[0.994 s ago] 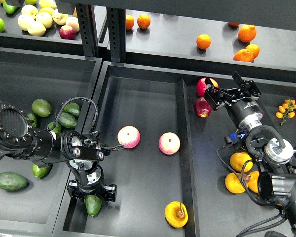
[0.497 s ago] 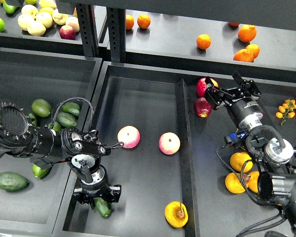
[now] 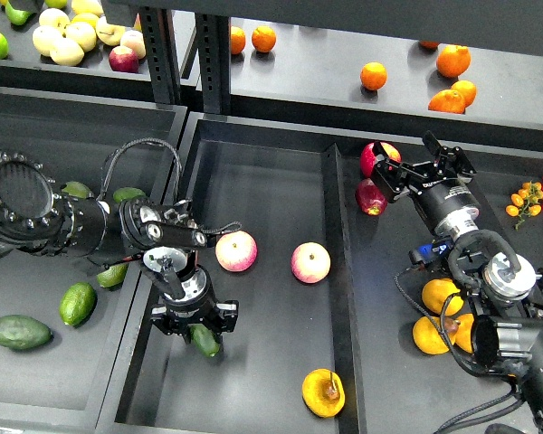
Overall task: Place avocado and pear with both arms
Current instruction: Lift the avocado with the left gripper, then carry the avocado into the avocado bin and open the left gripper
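My left gripper (image 3: 197, 327) is shut on the dark green avocado (image 3: 204, 341) and holds it low over the front left of the middle tray (image 3: 271, 181). The golden pear (image 3: 323, 392), with a brown blotch at its stem, lies at the tray's front right, well to the right of the avocado. My right gripper (image 3: 423, 168) is open and empty over the right tray, just right of two red apples (image 3: 372, 195).
Two pink-yellow apples (image 3: 236, 250) (image 3: 310, 262) lie mid-tray. More avocados (image 3: 20, 332) (image 3: 77, 303) lie in the left bin. Yellow-orange fruits (image 3: 439, 295) sit in the right tray beside my right arm. A raised divider (image 3: 340, 271) separates the middle and right trays. Oranges (image 3: 373, 76) sit on the back shelf.
My left gripper has carried the avocado to the right and a little farther back, deeper into the middle tray. The right arm has barely moved.
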You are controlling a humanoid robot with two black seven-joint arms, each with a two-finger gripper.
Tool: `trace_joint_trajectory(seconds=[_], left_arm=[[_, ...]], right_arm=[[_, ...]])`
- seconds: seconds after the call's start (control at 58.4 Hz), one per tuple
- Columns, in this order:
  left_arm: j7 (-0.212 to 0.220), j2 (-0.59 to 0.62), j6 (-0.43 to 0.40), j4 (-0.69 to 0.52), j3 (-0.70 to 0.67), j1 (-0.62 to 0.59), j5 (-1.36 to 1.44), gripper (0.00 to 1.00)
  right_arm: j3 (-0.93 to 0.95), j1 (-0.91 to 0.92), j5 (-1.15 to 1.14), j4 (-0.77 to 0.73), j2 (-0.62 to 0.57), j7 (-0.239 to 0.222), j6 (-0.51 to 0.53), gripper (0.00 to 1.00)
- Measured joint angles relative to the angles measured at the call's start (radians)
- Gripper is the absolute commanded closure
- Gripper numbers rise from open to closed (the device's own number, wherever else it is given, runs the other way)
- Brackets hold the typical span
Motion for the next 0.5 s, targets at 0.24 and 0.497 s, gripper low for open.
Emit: trace_joint_trajectory(seconds=[0.24, 0.497], left_arm=[[0.0, 0.035, 0.0, 0.007, -0.002, -0.058, -0.001, 0.9], [0.0, 0.19, 0.0, -0.009, -0.001, -0.049, 0.052, 0.9]], right_arm=[[-0.005, 0.003, 0.001, 0.004, 0.0, 0.0, -0.003, 0.01], [-0.007, 0.001, 0.001, 0.033, 0.0, -0.001, 0.003, 0.01]])
